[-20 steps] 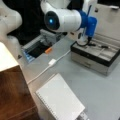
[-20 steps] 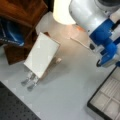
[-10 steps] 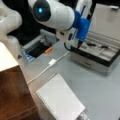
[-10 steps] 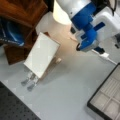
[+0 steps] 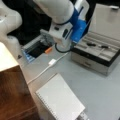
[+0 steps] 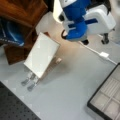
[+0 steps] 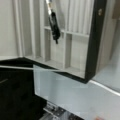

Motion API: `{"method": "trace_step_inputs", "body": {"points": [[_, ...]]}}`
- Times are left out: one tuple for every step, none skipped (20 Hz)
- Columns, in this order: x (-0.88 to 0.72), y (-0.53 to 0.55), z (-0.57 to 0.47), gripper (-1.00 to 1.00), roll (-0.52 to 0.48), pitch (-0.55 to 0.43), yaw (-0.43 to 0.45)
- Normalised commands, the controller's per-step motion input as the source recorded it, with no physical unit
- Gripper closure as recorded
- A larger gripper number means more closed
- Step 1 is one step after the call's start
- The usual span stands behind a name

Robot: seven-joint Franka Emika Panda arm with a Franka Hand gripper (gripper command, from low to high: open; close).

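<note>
Left to right across a front view. Far left: the arm's white base (image 5: 8,22), and below it a brown wooden cabinet (image 5: 11,95) with a pale top. Next, a dark gap (image 5: 37,48) with a metal frame lies beyond the grey table's edge. A small orange object (image 5: 48,50) lies at the gap's right edge. From there a white cable (image 5: 41,72) with a blocky plug (image 5: 52,62) runs down-left over the table. At bottom centre, a white spiral-bound notebook (image 5: 60,100) stands tilted on a stand.

Centre: the arm's wrist with its blue housing (image 5: 77,27) hangs over the table between the dark gap and the case. The gripper itself is below the housing, open, its fingers wide apart. Nothing visibly held.

Right: an open compartment case (image 5: 97,57), black rim, pale lining, lid raised behind. It is the thing nearest the wrist, just beside it on the right. Dark pens (image 5: 96,45) lie in one of the long slots.

Wrist view: looks down on the case's pale dividers (image 7: 62,32) and black rim (image 7: 93,45). One black pen (image 7: 53,25) lies along a slot, a light tip at its upper end. Grey table beneath the rim, lower right.

In a front view from the opposite side: wooden cabinet (image 6: 22,15) top left, notebook (image 6: 41,55) on clip feet (image 6: 30,82), blue housing (image 6: 75,25) top centre, cable plug (image 6: 104,54) right, case corner (image 6: 107,97) bottom right.
</note>
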Motion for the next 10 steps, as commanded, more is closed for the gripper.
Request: {"method": "trace_step_inputs", "body": {"points": [[0.05,-0.25,-0.03,-1.00,-0.627,0.129,0.032],[0.06,-0.23,-0.03,-1.00,-0.654,0.136,0.012],[0.07,-0.22,-0.03,-1.00,-0.643,0.121,-0.001],[0.08,-0.21,-0.03,-1.00,-0.637,0.102,0.003],[0.09,-0.17,-0.02,-1.00,-0.584,0.088,0.010],[0.10,-0.14,-0.01,-1.00,-0.529,0.064,0.022],[0.11,-0.11,0.00,-1.00,-0.481,0.041,0.040],[0.11,-0.09,0.01,-1.00,-0.450,0.021,0.059],[0.11,-0.08,0.00,-1.00,-0.422,-0.001,0.076],[0.11,-0.08,-0.01,-1.00,-0.413,-0.008,0.088]]}}
